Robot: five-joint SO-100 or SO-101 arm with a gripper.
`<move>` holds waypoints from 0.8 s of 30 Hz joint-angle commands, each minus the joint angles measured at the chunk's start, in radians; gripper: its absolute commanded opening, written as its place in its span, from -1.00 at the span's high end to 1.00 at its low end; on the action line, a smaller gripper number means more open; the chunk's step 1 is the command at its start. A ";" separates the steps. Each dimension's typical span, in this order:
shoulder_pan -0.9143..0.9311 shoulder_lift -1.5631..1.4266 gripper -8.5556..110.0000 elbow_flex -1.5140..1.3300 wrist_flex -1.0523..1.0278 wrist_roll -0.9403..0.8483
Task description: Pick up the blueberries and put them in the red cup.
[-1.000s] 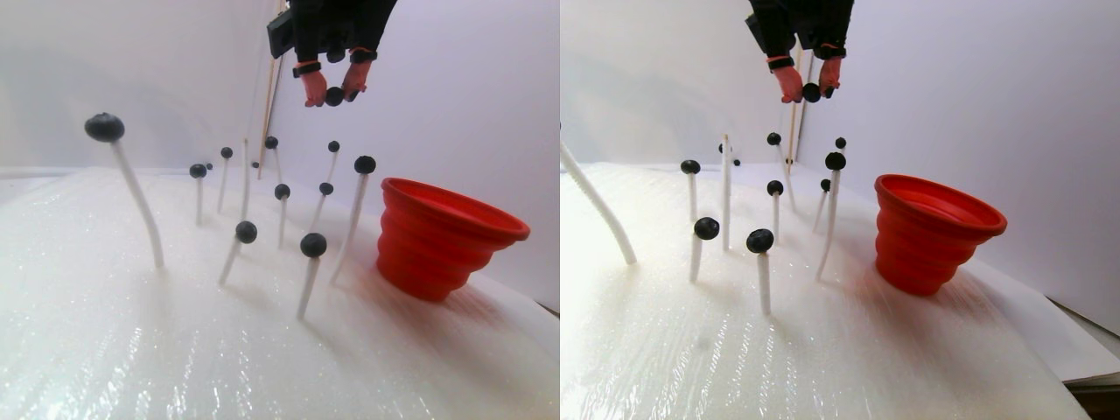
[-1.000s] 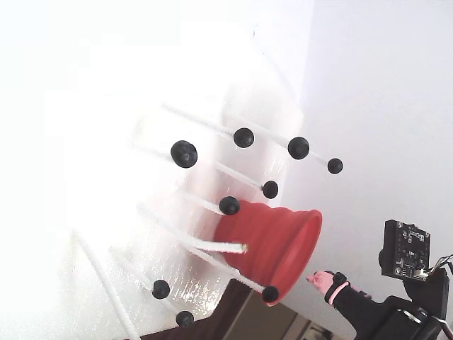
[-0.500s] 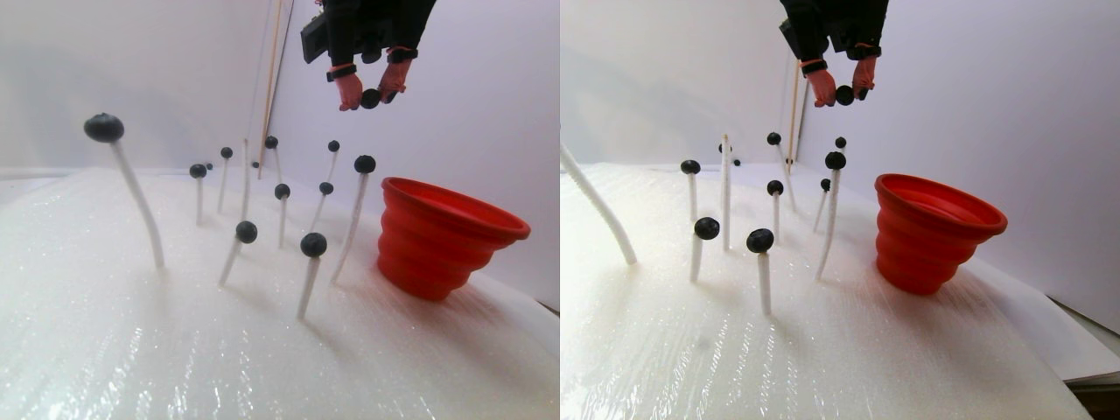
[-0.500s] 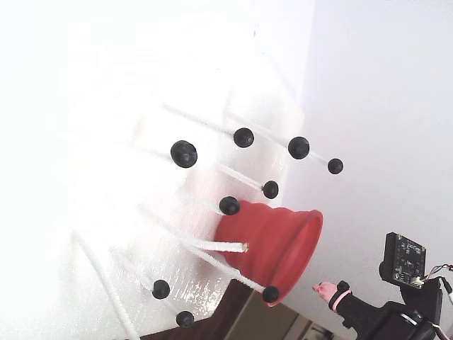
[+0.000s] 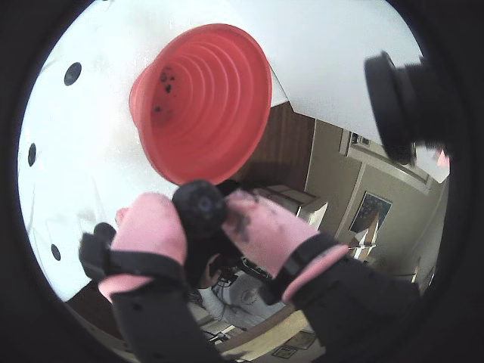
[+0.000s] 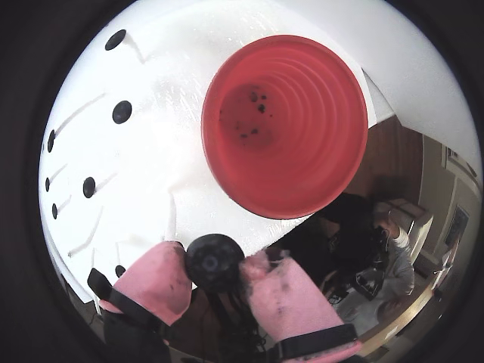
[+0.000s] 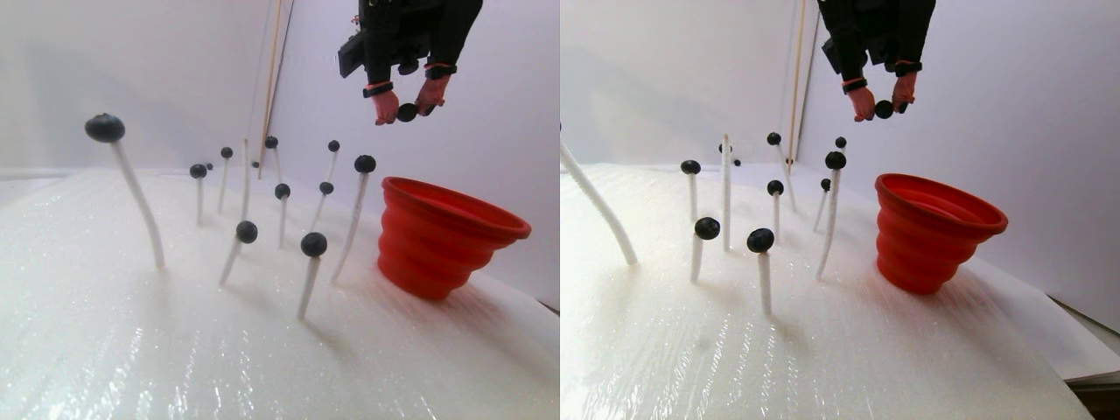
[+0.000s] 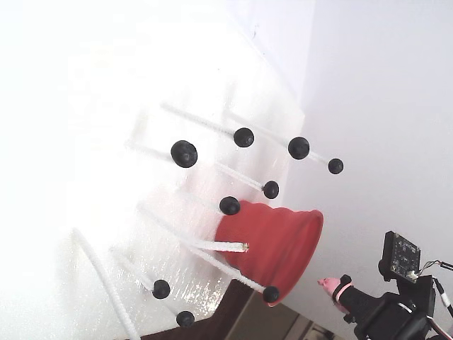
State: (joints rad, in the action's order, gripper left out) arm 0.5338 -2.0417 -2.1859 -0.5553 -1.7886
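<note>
my tool (image 6: 214,266) pinches one blueberry (image 6: 214,261) between its pink fingertips (image 6: 157,280), up in the air. the red cup (image 6: 286,125) stands on the bench (image 7: 131,350) below and just ahead of it, with dark specks inside.

Home: framed picture (image 5: 370,214), seated person (image 6: 393,253)

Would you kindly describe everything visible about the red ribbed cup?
The red ribbed cup looks like matte plastic, with stepped rings narrowing from a wide flared rim to a small base. It stands upright on the white glistening sheet, touching nothing else. In a wrist view, its inside holds no berries, only a few dark specks at the bottom.
</note>
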 commanded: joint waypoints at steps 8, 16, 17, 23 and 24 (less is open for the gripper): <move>0.126 0.074 0.63 0.149 0.064 0.031; 0.183 0.176 0.62 0.206 0.112 0.066; 0.187 0.187 0.62 0.209 0.121 0.069; 0.196 0.244 0.61 0.235 0.163 0.081; 0.198 0.250 0.61 0.236 0.164 0.083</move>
State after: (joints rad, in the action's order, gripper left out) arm 0.6581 -1.7810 -2.0402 -0.4188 -1.7165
